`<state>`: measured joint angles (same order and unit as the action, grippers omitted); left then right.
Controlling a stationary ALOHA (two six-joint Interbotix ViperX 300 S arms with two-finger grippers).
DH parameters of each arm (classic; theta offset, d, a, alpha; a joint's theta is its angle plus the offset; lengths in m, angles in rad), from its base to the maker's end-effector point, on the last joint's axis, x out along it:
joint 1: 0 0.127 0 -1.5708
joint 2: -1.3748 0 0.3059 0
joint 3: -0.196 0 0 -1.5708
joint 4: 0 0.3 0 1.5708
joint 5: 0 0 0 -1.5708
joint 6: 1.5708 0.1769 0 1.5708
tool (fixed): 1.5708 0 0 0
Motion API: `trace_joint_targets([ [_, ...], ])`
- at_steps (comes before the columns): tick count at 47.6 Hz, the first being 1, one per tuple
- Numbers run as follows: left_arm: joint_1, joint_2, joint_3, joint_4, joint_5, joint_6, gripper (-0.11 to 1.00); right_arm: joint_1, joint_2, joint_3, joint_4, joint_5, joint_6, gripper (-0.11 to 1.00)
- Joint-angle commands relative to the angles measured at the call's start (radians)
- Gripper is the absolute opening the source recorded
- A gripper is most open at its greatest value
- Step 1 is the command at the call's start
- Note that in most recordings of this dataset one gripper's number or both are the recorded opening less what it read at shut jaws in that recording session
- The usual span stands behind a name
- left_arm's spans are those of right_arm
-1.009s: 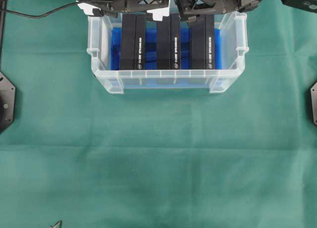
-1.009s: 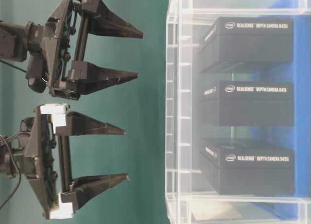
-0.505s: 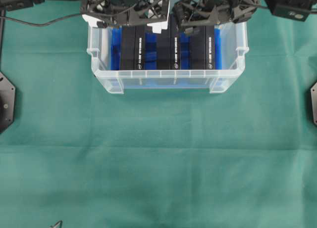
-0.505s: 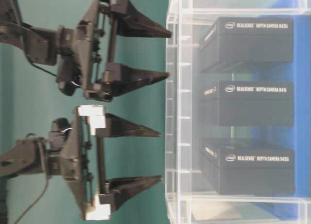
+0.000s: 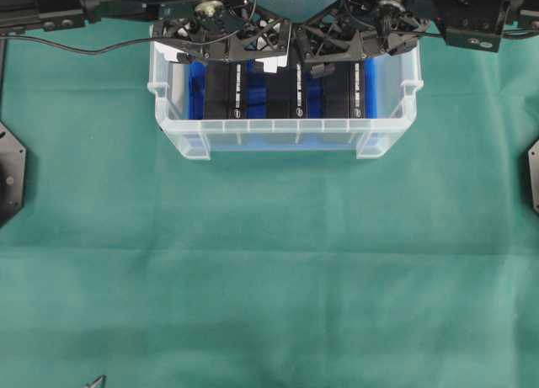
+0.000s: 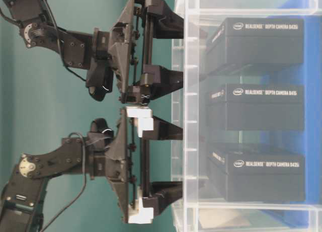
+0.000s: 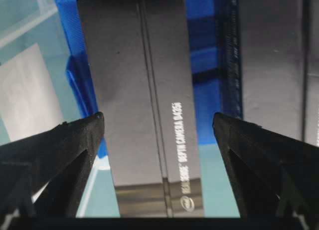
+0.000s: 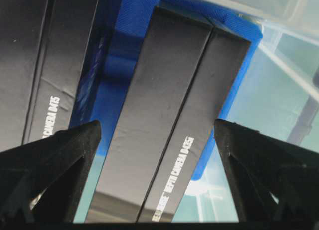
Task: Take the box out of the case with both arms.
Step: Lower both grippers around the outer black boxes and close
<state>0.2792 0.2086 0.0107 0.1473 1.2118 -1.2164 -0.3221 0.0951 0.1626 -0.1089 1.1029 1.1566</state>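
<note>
Left black lattice gripper (image 7: 158, 127): fingers apart, straddling left black rectangular cardboard box (image 7: 144, 98) | right black gripper (image 8: 157, 132): apart over right black box (image 8: 172, 125) | boxes inside clear plastic case (image 5: 278, 140).

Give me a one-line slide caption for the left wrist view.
Open left gripper straddling a black box standing in the blue-lined case.

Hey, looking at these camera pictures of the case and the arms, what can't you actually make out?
- Overhead: the far ends of the boxes are hidden by the left tool and right tool.
- Table-level: the fingertips are blurred behind the case wall, so their gap to the boxes is unclear.
- Wrist views: the middle box is cut off by the frame edge.
- Overhead: the box print is too small to read.
</note>
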Motion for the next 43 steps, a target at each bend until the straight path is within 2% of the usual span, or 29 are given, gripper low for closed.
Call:
trace_joint_targets([
  [1,0.012,-0.018,0.006,0.005,-0.015,0.000,0.86,-0.005,-0.011,0.000,-0.005,-0.017,0.002,0.97],
  [19,0.034,-0.011,0.081,-0.003,-0.087,0.000,0.86,-0.021,0.015,0.028,-0.005,-0.075,0.002,0.97],
  [43,0.044,-0.011,0.091,-0.011,-0.109,0.034,0.86,-0.025,0.023,0.029,0.000,-0.074,0.002,0.97],
])
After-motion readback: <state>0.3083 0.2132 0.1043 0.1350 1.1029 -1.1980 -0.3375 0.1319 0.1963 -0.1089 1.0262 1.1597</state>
